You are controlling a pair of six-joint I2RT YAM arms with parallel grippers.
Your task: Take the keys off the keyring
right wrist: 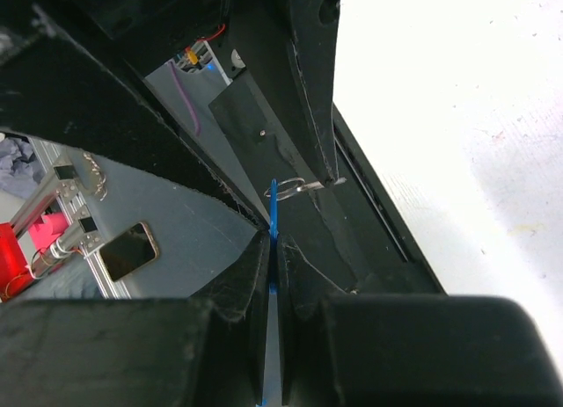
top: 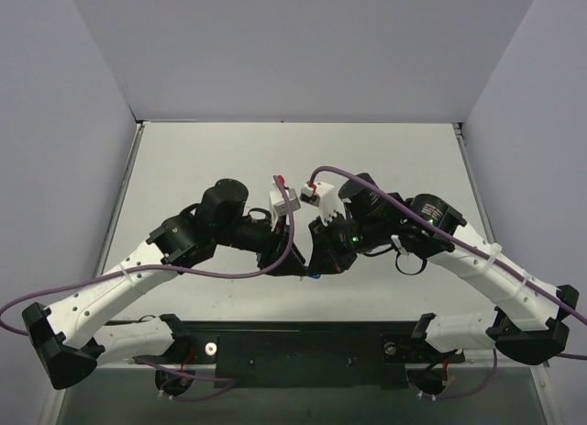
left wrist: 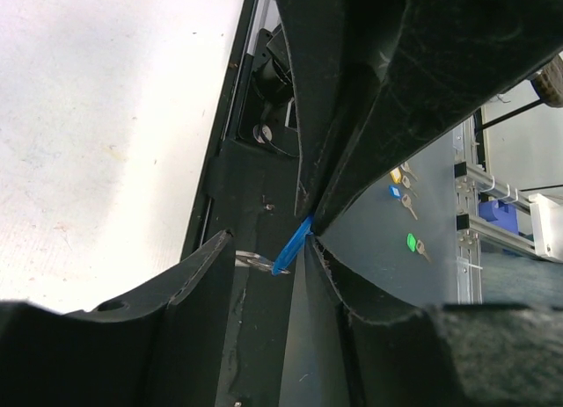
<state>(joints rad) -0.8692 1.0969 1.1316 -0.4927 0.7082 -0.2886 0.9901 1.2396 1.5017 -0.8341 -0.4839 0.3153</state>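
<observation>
**Overhead view.** Your two arms fold inward with elbows out and meet wrist to wrist above the near edge of the white table [top: 229,159], just ahead of the black base plate [top: 303,347]. The left gripper [top: 295,271] and the right gripper [top: 317,271] point toward each other, with their tips close together.

**Right wrist view.** Your right jaws are pressed together on the blue key tag [right wrist: 273,215]. The tag stands edge-on between them, held off the table. Its thin metal ring [right wrist: 287,189] juts out just beyond the tag. A silver strip [right wrist: 324,182] runs from the ring to the tip of one left finger [right wrist: 312,90] and touches it. The view is too poor to tell whether that strip is the key or part of the ring.

**Left wrist view.** Your left jaws stand apart, one finger on either side of the tag and ring, and are not closed on either. Spare tagged keys [left wrist: 411,243] lie on a lower surface in the background, well apart from the grippers.
</observation>
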